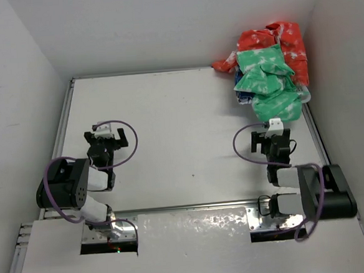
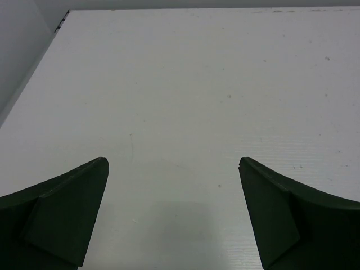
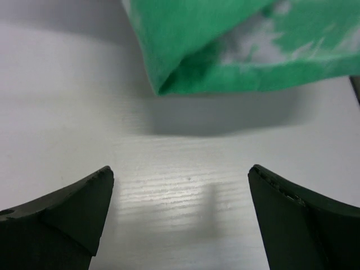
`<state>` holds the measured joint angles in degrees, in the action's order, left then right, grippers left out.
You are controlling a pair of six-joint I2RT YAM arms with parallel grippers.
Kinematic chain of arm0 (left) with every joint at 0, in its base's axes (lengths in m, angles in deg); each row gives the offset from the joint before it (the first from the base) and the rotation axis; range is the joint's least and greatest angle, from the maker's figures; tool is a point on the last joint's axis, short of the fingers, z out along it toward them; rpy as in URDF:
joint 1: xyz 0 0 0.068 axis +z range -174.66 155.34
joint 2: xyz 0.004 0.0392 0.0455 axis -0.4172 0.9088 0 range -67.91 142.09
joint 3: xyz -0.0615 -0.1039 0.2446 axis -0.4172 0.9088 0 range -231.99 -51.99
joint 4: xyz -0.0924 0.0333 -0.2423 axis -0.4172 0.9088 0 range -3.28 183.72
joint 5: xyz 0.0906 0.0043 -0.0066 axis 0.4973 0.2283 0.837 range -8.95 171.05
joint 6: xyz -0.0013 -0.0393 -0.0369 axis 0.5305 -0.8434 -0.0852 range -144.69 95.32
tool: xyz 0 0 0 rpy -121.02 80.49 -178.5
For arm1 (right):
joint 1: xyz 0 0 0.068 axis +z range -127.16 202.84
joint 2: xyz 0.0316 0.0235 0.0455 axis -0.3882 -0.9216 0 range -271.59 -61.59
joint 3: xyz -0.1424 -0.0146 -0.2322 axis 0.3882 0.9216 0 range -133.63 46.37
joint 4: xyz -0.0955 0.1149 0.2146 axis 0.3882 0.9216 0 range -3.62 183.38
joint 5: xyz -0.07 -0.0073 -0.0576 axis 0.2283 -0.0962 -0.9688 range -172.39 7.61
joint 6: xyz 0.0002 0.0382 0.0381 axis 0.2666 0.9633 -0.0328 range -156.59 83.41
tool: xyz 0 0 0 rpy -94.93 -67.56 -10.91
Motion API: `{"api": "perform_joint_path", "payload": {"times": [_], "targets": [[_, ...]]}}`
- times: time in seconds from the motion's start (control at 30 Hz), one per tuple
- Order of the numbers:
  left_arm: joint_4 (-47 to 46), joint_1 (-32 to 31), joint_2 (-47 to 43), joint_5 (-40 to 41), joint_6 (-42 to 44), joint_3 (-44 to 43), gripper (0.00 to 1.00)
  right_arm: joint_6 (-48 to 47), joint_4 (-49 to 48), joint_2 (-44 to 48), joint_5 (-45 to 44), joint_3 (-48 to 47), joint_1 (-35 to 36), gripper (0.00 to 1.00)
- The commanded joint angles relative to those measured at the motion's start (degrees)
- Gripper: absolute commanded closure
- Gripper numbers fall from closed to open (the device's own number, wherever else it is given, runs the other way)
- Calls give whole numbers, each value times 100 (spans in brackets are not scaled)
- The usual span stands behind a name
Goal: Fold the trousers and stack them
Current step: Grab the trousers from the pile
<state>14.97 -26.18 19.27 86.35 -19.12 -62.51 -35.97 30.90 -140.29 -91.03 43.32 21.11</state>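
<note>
Green trousers point(image 1: 267, 87) heaped in the bench's point(image 1: 180, 111) far right corner, straight ahead of the right hand point(image 3: 180, 169).

The heap lies partly over a red garment point(image 1: 275, 39), its long axis running away from the arms. Its near edge sits just beyond the right hand, jaws spread and empty. The left hand point(image 2: 173, 161), likewise spread and empty, is well apart.

This was a robotics lab's test cell rather than a home. A bare white bench point(image 1: 169, 125) stood boxed in by plain white walls point(image 1: 162, 25) at its far, left and right edges, with a metal rail point(image 1: 60, 129) along the left edge. The left arm point(image 1: 66, 182) and right arm point(image 1: 311, 190) were bolted at the near edge, trailing purple cables point(image 1: 135, 138). Green trousers point(image 1: 267, 83) lay heaped in the far right corner.
</note>
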Motion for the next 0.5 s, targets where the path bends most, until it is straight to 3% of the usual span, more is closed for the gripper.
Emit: {"api": "perform_joint_path", "payload": {"times": [0.0, 0.1, 0.17, 0.2, 0.23, 0.27, 0.3, 0.33, 0.37, 0.4, 0.47], "targets": [[-243, -24, -52, -3, -46, -99, 0, 174, 1523, 1195, 178, -590, 7, 1], [-235, -24, -52, -3, -46, -99, 0, 429, 3334, 2258, 512, -1468, 7, 1], [-313, -15, -130, -90, 23, -108, 0, 753, 4024, 2516, 705, -2396, -2, 1], [-114, -6, -348, -830, 146, -256, 0, 799, 4506, 2526, 837, -2741, -19, 34], [1959, -6, -646, -1351, 660, -1240, 0, 869, 4816, 2387, 1273, -3163, -37, 68], [3355, -15, -780, -2879, 1196, -1938, 0, 1000, 5263, 2142, 1269, -4246, -46, 87], [4543, -41, -642, -3434, 1610, -2710, 0, 1158, 6320, 1426, 1173, -4848, -55, 98], [6470, -76, -423, -3709, 1797, -4023, 0, 1490, 6818, 992, 911, -5507, -55, 90], [7089, -103, 6, -3633, 1782, -4515, 0, 1650, 7310, 535, 874, -6749, -90, 63], [7965, -190, 175, -3285, 1747, -4937, 0, 1799, 8081, -357, 821, -7310, -99, 23], [8473, -270, 622, -1901, 1860, -5801, 0, 2133, 8631, -1188, 707, -8905, -107, 2]]}}
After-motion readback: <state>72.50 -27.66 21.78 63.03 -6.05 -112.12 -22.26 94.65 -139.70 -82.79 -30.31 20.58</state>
